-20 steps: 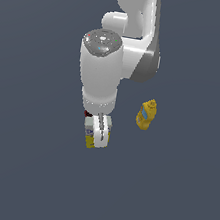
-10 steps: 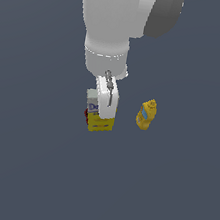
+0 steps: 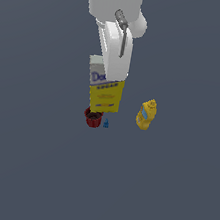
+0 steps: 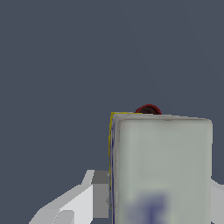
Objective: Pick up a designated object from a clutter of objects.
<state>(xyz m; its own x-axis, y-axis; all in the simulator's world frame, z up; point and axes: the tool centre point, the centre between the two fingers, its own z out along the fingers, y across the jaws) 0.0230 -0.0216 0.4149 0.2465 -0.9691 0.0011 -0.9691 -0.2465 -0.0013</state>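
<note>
The white arm [image 3: 116,27] reaches down from above. Its gripper [image 4: 157,197] grasps the carton box [image 3: 104,87], one finger [image 4: 78,199] pressed against each side. The box stands upright, white half up, yellow half down, its lower edge just above the dark red cup [image 3: 93,118]. A tiny blue piece [image 3: 106,124] lies just beside the cup. The yellow bottle [image 3: 146,114] stands apart, toward the exterior view's right.
</note>
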